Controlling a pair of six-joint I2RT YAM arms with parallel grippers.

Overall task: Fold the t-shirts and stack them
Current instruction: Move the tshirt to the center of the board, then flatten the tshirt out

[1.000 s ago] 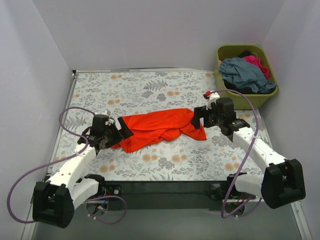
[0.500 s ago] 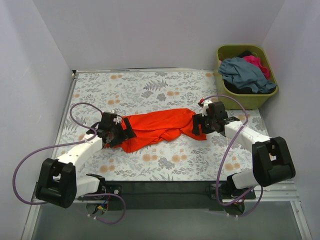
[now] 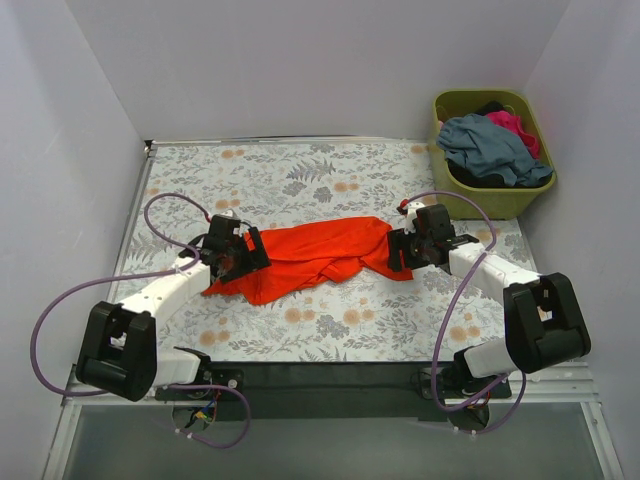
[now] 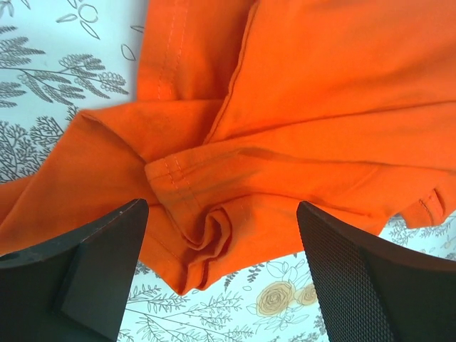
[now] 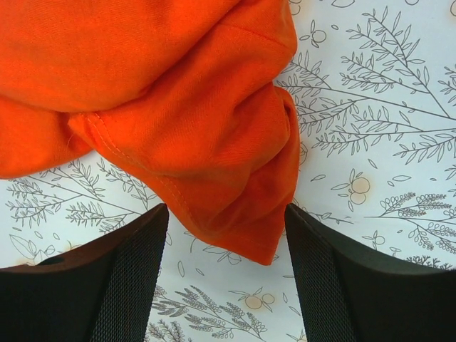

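Observation:
The orange-red t-shirt (image 3: 315,252) lies crumpled in a loose band across the middle of the floral table. My left gripper (image 3: 243,258) is open over its left end; in the left wrist view a bunched hem fold (image 4: 206,235) sits between the spread fingers. My right gripper (image 3: 397,252) is open over its right end; in the right wrist view a hanging corner (image 5: 242,214) of the shirt lies between the fingers. Neither gripper holds cloth. The grey-blue t-shirt (image 3: 490,148), the magenta-pink one (image 3: 517,126) and a dark one lie in the basket.
The olive-green basket (image 3: 538,187) stands at the back right corner of the table. White walls enclose the table at the back and both sides. Purple cables loop beside both arms.
Both arms have lowered and reached toward the shirt's ends. The left gripper has lowered slightly over the left end. The shirt has barely shifted.

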